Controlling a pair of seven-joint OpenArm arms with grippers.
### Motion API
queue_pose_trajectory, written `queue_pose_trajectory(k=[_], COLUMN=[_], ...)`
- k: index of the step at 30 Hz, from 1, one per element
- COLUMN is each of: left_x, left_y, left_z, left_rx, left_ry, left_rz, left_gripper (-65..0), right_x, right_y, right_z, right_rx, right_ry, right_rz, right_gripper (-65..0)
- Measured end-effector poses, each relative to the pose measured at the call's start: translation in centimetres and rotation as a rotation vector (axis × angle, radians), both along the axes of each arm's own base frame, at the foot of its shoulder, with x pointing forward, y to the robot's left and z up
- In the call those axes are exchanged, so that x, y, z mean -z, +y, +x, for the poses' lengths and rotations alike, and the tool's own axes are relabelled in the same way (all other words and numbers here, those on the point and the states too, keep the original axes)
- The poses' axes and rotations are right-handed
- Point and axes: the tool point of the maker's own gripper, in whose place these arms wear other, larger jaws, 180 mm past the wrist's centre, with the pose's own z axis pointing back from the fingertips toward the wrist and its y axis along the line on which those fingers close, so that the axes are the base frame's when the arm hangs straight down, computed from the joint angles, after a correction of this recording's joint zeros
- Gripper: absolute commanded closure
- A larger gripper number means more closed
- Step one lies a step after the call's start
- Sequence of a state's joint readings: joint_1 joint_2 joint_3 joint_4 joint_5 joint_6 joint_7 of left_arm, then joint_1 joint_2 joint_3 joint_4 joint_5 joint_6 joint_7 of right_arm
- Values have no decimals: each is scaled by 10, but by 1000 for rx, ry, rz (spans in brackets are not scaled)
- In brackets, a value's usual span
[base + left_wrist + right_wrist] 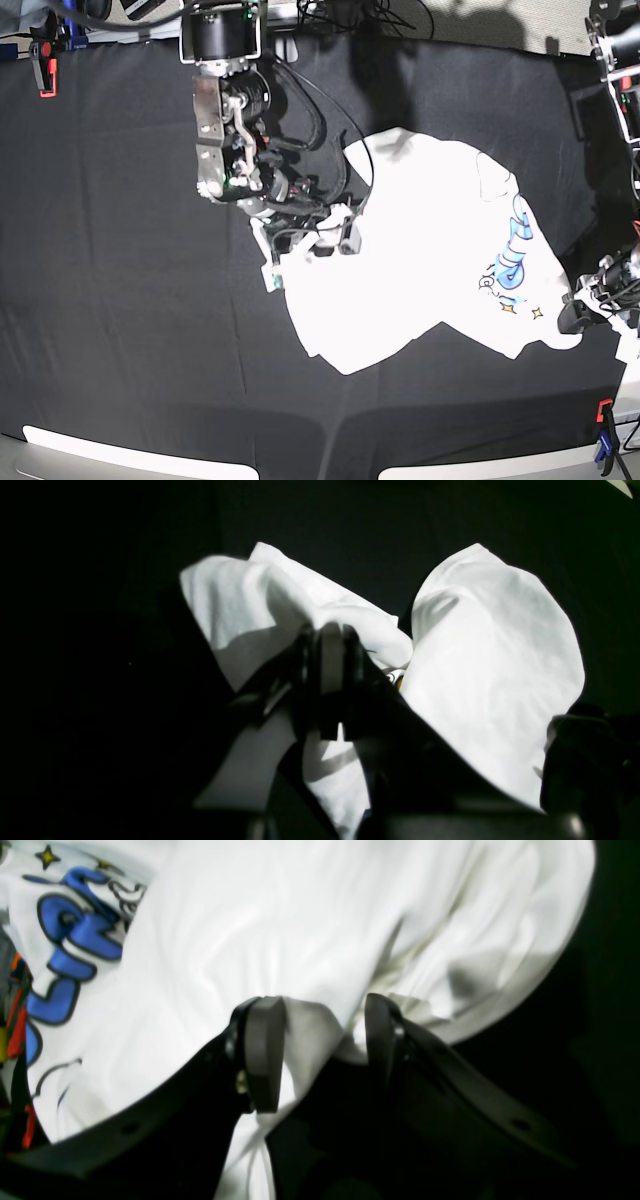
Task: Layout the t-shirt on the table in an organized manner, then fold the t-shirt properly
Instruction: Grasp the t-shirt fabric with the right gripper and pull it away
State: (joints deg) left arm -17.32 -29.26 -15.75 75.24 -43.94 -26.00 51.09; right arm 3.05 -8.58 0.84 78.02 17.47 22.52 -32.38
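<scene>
- A white t-shirt [420,250] lies crumpled in the middle-right of the black cloth worktop [120,300], its right end reaching close to the worktop's right edge in the base view.
- Wide bare stretches of black cloth surround the shirt on the base view's left and along the near side; a narrower strip lies open beyond it at the far side.
- A red clamp [44,72] sits at the far-left corner, and a red and blue clamp [604,432] at the near-right corner.
- The right gripper [320,1052] stands at the shirt's left edge in the base view, jaws apart, with a fold of white cloth rising between them; whether the fingers [262,1055] press on it cannot be told.
- The left gripper [331,680] is closed tight on a bunched edge of the shirt at its right end, near the worktop's right edge.
- From the left wrist, the cloth billows in two white lobes on either side of the closed gripper.
- The shirt is mostly plain white on its upper side, rumpled, with one flap turned toward the near edge.
- Blue cartoon lettering [515,245] with small yellow stars [536,313] shows along the shirt's right part; the right wrist view also catches the blue letters, with orange and yellow at its left border.
- No containers appear on the worktop.
</scene>
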Motion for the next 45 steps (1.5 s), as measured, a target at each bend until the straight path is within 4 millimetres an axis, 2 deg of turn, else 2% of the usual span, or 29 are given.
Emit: queue_pose_trajectory(k=[7, 12, 14, 17, 18, 19, 21, 24, 27, 29, 32, 34, 36, 40, 45], left_x=[0, 0, 0, 0, 0, 1, 5, 8, 0, -6, -15, -20, -21, -23, -26], left_y=[0, 0, 0, 0, 0, 1, 8, 21, 40, 56, 85, 96, 100, 94, 90], left_z=[0, 0, 0, 0, 0, 0, 0, -2, -4, -6, -8, -11, -14, -13, -14], left_rx=[0, 0, 0, 0, 0, -2, -12, -27, -41, -57, -152, -154, -152, -132, -126], left_ry=[0, 0, 0, 0, 0, 2, 13, 30, 27, 27, 52, 67, 83, 73, 75], left_rz=[0, 0, 0, 0, 0, 9, 60, 135, 177, 212, 238, 268, 276, 248, 201], left_gripper=[0, 0, 0, 0, 0, 0, 0, 0, 0, 0, 0, 0, 0, 0, 0], right_x=[-14, 23, 24, 16, 14, 14, 14, 4, -8, -22, -58, -83, -99, -107, -98], right_y=[1, 8, 11, 19, 23, 26, 29, 34, 37, 33, 19, 2, -21, -62, -131], right_z=[15, 6, 11, 17, 14, 11, 8, 2, -8, -5, 10, 21, 28, 29, 32], right_rx=[2, -8, -16, -58, -80, -109, -152, -239, -353, -359, -310, -252, -191, -136, -55], right_ry=[-39, 61, 66, 52, 52, 62, 77, 53, 32, -7, -111, -187, -235, -239, -203], right_rz=[10, 22, 31, 61, 79, 78, 62, 34, -27, -55, -69, -65, -79, -80, -210], right_gripper=[-244, -244, -244, -243, -224, -169, -3, 0, 0, 0, 0, 0, 0, 0, 0])
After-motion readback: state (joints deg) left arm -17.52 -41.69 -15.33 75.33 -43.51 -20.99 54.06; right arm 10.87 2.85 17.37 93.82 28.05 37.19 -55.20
